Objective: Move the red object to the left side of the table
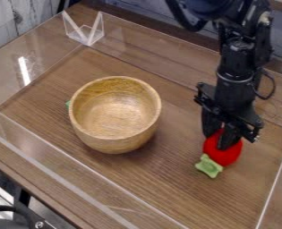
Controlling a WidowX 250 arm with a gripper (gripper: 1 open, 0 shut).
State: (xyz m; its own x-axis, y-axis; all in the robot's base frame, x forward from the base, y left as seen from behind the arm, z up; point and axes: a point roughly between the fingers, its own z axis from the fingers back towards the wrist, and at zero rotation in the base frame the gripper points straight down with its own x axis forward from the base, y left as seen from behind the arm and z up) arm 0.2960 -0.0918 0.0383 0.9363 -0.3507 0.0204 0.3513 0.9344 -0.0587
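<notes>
Lying on its side toward the right of the tabletop (131, 192): red object (226, 152), green cap (207, 166) pointing forward-left. Reaching straight down over it, black end effector (230, 140), fingers pinching the red object at both sides. Sitting well apart to the left, wooden bowl (115, 113). Bordering everything, clear acrylic walls (41, 45).
</notes>
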